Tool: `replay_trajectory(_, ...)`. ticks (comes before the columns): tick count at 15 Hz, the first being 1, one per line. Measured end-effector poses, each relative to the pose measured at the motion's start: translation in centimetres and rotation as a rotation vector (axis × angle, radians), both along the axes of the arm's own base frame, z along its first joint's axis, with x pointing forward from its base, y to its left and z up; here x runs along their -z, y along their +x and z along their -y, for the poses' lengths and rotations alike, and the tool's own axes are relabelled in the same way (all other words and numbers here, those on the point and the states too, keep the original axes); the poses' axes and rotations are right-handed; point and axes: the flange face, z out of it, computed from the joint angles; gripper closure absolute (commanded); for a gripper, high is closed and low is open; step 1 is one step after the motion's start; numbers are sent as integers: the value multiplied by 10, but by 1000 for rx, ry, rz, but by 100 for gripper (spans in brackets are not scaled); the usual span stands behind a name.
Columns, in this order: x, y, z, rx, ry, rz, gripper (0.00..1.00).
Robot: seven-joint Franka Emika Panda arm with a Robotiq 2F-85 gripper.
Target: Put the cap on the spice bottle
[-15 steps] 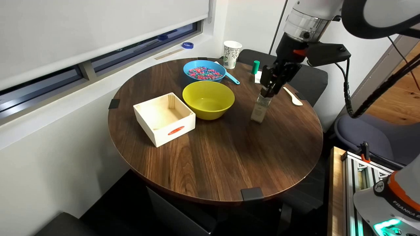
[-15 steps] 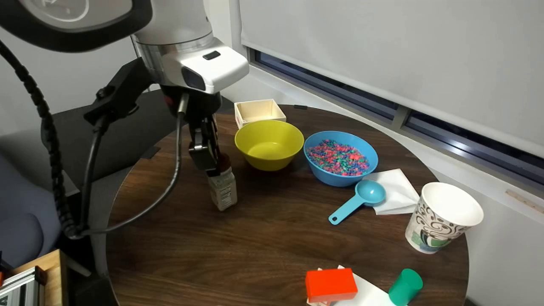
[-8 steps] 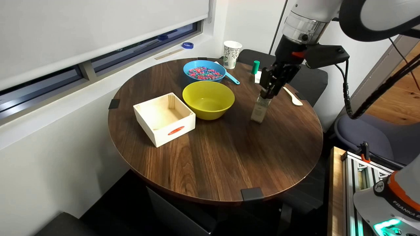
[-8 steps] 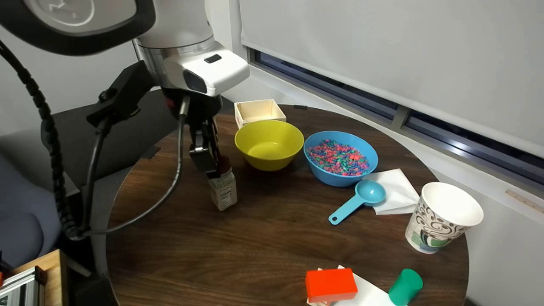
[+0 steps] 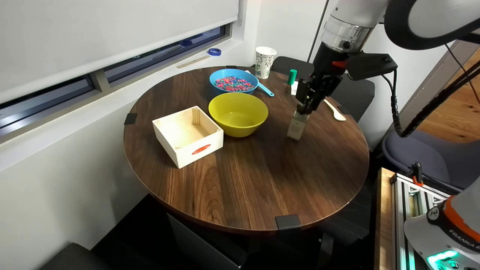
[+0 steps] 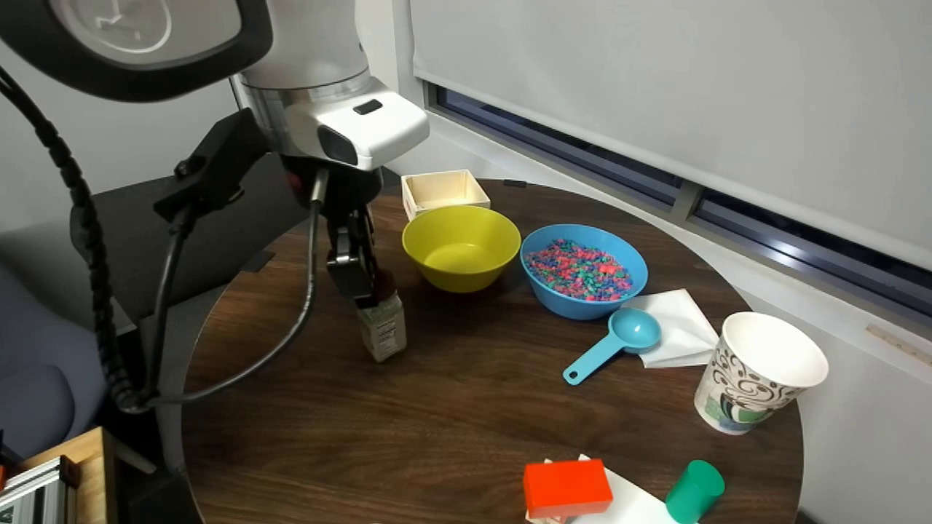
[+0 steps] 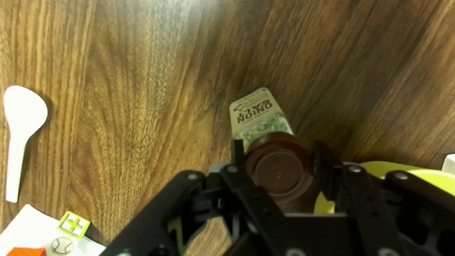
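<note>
Your bench [image 5: 243, 180] is round, dark wood with bold grain, black clips [image 5: 288, 222] on its edge. It stands by a white wall [image 5: 93, 187] and a low window [image 5: 165, 52], pale blind [image 5: 112, 37] drawn well down. On the sill [image 5: 157, 80], one blue ring [image 5: 214, 51]. A grey chair [image 5: 416, 155] near the bench.

Landmark: the yellow bowl [image 6: 461, 251]. You have the hand [image 7: 280, 153] near it, closed on the brown cap [image 7: 279, 172], held from both sides. Count one spice bottle [image 7: 261, 112] (label reads ONION SALT), upright on the bench near the yellow bowl, its top right under the cap. How snugly the cap sits there, you cannot tell; the hand hides the join.

Bowls, two: the yellow one, and a blue bowl [image 6: 575, 309] just beside it, holding multicoloured bits [image 6: 579, 269]. One wooden box [image 5: 187, 131], just beside the yellow bowl. One blue scoop [image 6: 633, 330], somewhat farther from it. Well apart from it: one paper cup [image 6: 750, 386], one green cylinder [image 6: 695, 491], one red block [image 6: 568, 486], one white spoon [image 7: 19, 137].
</note>
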Motion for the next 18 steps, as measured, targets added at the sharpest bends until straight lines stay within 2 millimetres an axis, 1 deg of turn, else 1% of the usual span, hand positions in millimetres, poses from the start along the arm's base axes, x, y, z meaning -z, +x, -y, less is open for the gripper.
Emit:
replay_trajectory(6, 0, 1, 0, -2, -10, 9, 76)
replay_trajectory(7, 0, 1, 0, -3, -10, 9, 44)
replay_trajectory(8, 0, 2, 0, -3, -10, 9, 24)
replay_trajectory(10, 1, 1, 0, -2, -10, 7, 12)
replay_trajectory(11, 2, 2, 0, -2, -10, 5, 3)
replay_trajectory(12, 3, 2, 1, -2, -9, 3, 0)
replay_trajectory(15, 3, 2, 1, -2, -9, 2, 0)
replay_trajectory(18, -1, 3, 1, -3, -12, 12, 0)
